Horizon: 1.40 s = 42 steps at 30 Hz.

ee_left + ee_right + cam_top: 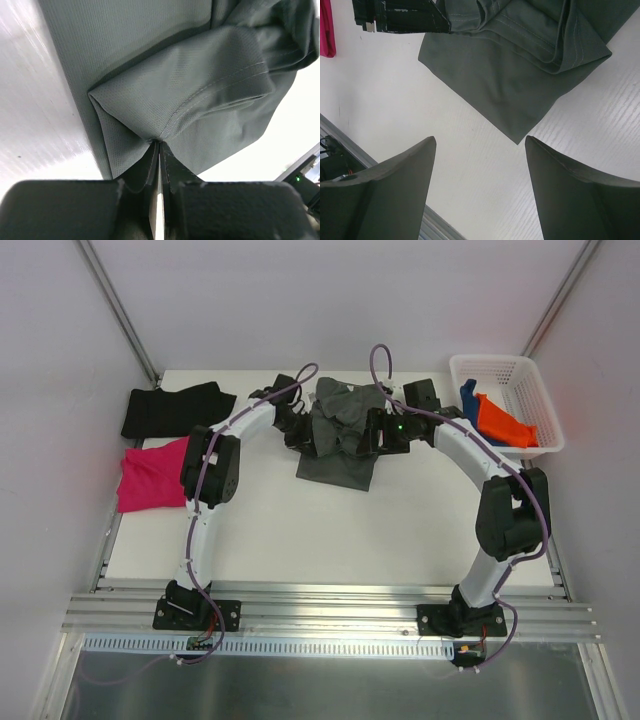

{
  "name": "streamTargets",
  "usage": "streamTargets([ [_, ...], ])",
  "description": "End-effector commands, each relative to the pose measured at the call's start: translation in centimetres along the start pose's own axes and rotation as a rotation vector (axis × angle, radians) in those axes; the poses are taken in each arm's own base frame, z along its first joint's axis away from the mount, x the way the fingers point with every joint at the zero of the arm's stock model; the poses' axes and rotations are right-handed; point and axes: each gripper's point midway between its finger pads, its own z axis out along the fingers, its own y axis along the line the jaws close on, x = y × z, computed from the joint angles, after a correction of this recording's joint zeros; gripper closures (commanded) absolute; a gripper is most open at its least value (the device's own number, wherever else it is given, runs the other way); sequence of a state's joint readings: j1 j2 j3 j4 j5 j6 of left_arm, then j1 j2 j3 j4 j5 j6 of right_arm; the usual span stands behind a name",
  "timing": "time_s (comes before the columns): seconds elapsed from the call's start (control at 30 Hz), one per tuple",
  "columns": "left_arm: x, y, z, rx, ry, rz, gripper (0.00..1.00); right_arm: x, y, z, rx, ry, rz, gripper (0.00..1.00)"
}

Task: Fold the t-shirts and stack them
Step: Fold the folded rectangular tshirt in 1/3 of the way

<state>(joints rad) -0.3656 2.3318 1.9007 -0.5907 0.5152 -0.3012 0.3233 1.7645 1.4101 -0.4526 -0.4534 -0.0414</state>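
Note:
A crumpled dark grey t-shirt (338, 440) lies at the back middle of the table. My left gripper (296, 426) is at its left side. In the left wrist view that gripper (160, 142) is shut on a pinched fold of the grey t-shirt (195, 90) by a hemmed edge. My right gripper (386, 430) is over the shirt's right side. In the right wrist view it (480, 138) stands open above bare table, a corner of the grey t-shirt (520, 95) just beyond its tips. A black t-shirt (175, 408) and a magenta t-shirt (150, 476) lie at the left.
A white lattice basket (520, 370) at the back right holds an orange t-shirt (503, 422) and a blue t-shirt (467, 397). White walls close in the table on three sides. An aluminium rail (330, 605) runs along the near edge by the arm bases.

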Motion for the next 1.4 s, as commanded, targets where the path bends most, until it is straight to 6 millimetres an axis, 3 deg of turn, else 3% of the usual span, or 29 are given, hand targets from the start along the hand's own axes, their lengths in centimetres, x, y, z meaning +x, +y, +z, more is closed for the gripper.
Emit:
streamTargets([
  [0.0,-2.9,-2.5,-3.0,0.008,-0.099,0.044,1.00,-2.1,0.8,-0.9,-0.029,-0.057,-0.016,0.24],
  [0.27,-8.2,-5.1,-5.9,0.013,-0.265,0.119,1.00,-1.9,0.7,-1.1,-0.029,-0.058,-0.011,0.24],
  [0.37,-8.9,-4.6,-5.2,-0.003,-0.284,0.120,0.98,-1.5,0.6,-1.0,-0.025,-0.051,-0.009,0.24],
  [0.4,-8.9,-3.8,-4.3,-0.021,-0.275,0.111,0.68,-1.3,0.5,-1.1,-0.024,-0.049,-0.006,0.24],
  [0.53,-9.4,-1.4,-2.5,-0.104,-0.287,0.089,0.65,-0.4,0.4,-1.4,-0.017,-0.040,-0.002,0.24],
  [0.63,-10.3,0.3,-1.4,-0.169,-0.306,0.097,0.47,0.5,0.2,-1.9,-0.004,-0.033,-0.008,0.24],
  [0.73,-11.1,-0.4,-2.4,-0.162,-0.333,0.126,0.42,1.2,0.1,-2.2,0.000,-0.025,-0.010,0.24],
  [0.8,-10.9,-2.1,-4.0,-0.121,-0.344,0.125,0.42,1.9,-0.1,-2.1,0.002,-0.017,-0.004,0.24],
  [0.87,-9.3,-2.8,-4.4,-0.085,-0.306,0.107,0.43,2.3,-0.2,-1.6,-0.004,-0.004,0.006,0.24],
  [0.9,-9.0,-4.0,-5.9,-0.063,-0.315,0.101,0.43,2.3,-0.4,-1.3,-0.004,0.000,0.017,0.24],
  [0.97,-7.0,-4.0,-5.9,-0.049,-0.270,0.072,0.44,1.7,-0.3,-0.7,-0.016,-0.003,0.025,0.24],
  [1.0,-6.4,-4.9,-7.0,-0.025,-0.268,0.071,0.45,1.9,-0.7,0.3,-0.015,0.017,0.044,0.24],
  [1.13,-3.1,-4.8,-7.1,-0.009,-0.200,0.029,0.46,0.0,-1.4,2.5,-0.009,0.023,0.056,0.24],
  [1.3,-1.1,-5.7,-7.0,0.051,-0.144,0.005,0.47,-1.2,-2.6,5.3,0.000,0.046,0.066,0.25],
  [1.37,-0.6,-6.2,-6.5,0.085,-0.113,0.000,0.39,-1.1,-3.0,6.5,0.000,0.064,0.074,0.25],
])
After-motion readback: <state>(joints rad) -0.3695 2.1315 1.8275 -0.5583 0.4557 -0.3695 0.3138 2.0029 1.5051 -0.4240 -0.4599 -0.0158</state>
